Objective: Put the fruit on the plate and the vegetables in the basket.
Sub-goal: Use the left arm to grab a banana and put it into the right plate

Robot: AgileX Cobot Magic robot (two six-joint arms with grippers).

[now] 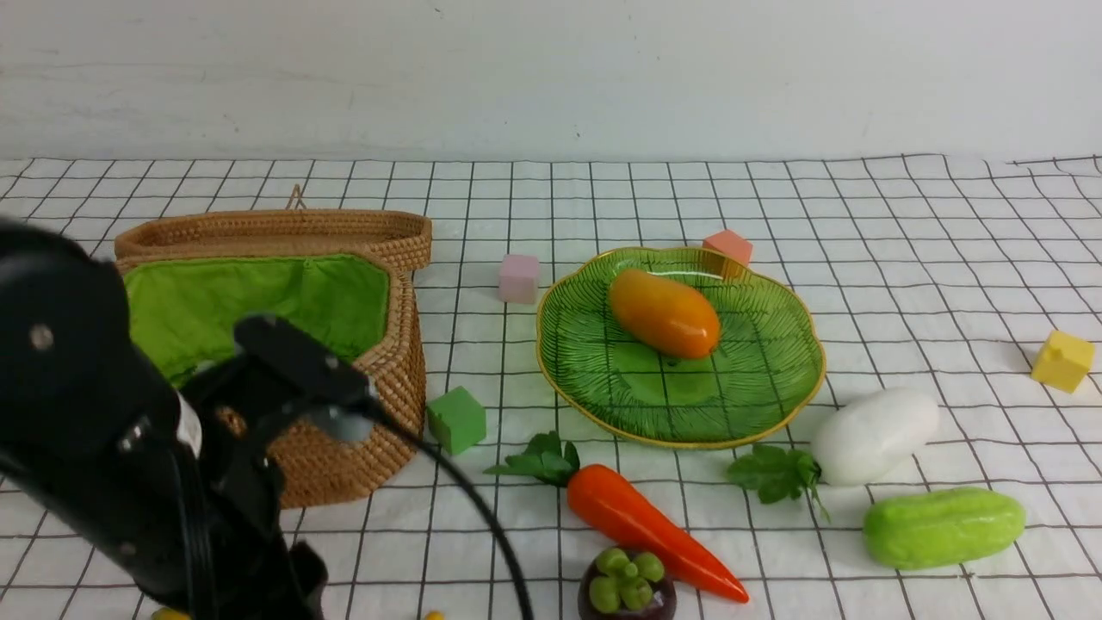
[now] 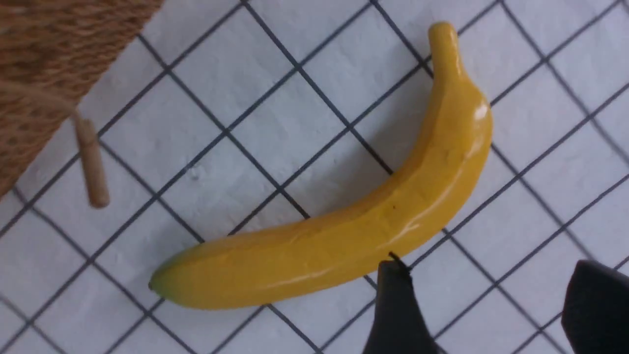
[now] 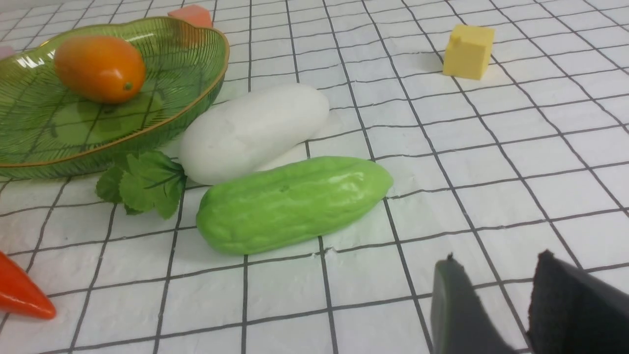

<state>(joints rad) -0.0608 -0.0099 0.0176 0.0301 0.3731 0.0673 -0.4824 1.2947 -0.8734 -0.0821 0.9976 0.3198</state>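
Note:
The yellow banana (image 2: 344, 236) lies on the checked cloth near the basket (image 1: 379, 379). My left gripper (image 2: 486, 265) is open beside it, one fingertip (image 2: 393, 295) at the banana's edge and only bare cloth between the jaws. The mango (image 1: 664, 313) rests on the green plate (image 1: 775, 405). In front of the plate lie the carrot (image 1: 646, 530), radish (image 1: 874, 435) and cucumber (image 1: 943, 527). The mangosteen (image 1: 627, 585) sits at the near edge. My right gripper (image 3: 497, 258) is open and empty over the cloth, short of the cucumber (image 3: 290, 204).
The basket's lid (image 1: 275, 232) stands open behind it, and a wooden toggle (image 2: 92, 164) hangs off its side. Foam cubes are scattered about: pink (image 1: 518, 278), salmon (image 1: 728, 248), green (image 1: 456, 419), yellow (image 1: 1063, 361). My left arm (image 1: 95, 413) hides the basket's front left.

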